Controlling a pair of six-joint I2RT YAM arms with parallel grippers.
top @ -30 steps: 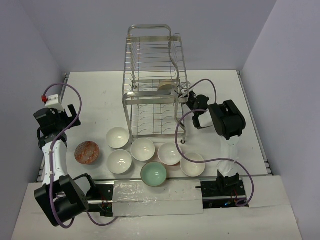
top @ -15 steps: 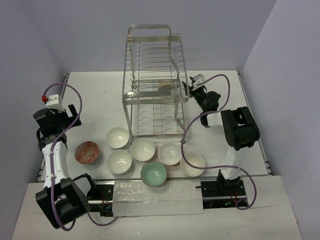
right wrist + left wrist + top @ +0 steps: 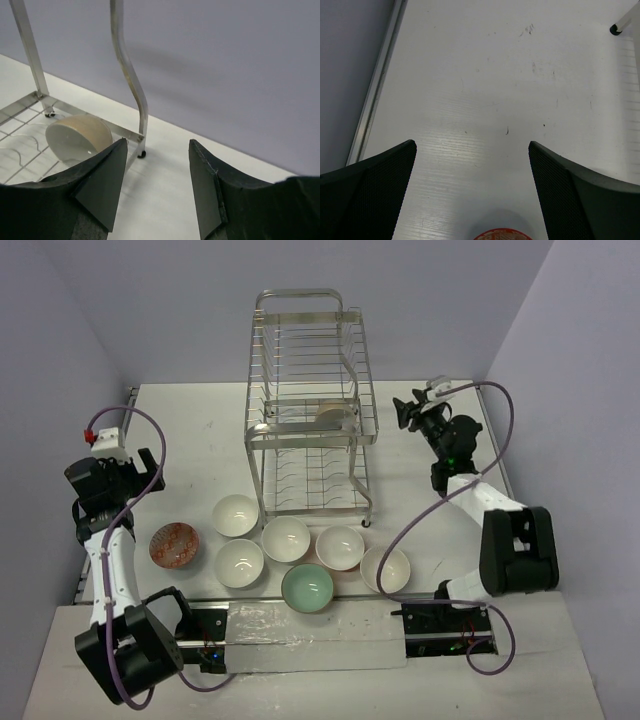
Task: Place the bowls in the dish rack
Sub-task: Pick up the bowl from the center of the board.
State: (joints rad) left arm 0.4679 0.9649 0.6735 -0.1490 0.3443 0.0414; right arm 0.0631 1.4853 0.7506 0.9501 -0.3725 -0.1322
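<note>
The dish rack [image 3: 310, 410] stands at the middle back of the table. One white bowl [image 3: 333, 415] rests on its side in the lower tier, also visible as the bowl [image 3: 77, 137] in the right wrist view behind a rack post [image 3: 130, 75]. My right gripper [image 3: 405, 412] hangs open and empty just right of the rack, jaws [image 3: 157, 150] apart over bare table. Several white bowls [image 3: 286, 539], a mint green bowl [image 3: 308, 589] and an orange-red bowl [image 3: 175, 545] sit in front of the rack. My left gripper [image 3: 150, 465] is open and empty, with the orange-red bowl's rim [image 3: 502, 234] just below its jaws [image 3: 472, 147].
A metal rail [image 3: 375, 85] runs along the table's left edge beside the left gripper. A black rack foot [image 3: 616, 31] shows at the far right of the left wrist view. Purple cables loop off both arms, and walls close in the left, back and right.
My right arm has pulled away from the rack to the right and back, its jaws widening. The bowl stays in the lower tier. The left arm has barely moved.
</note>
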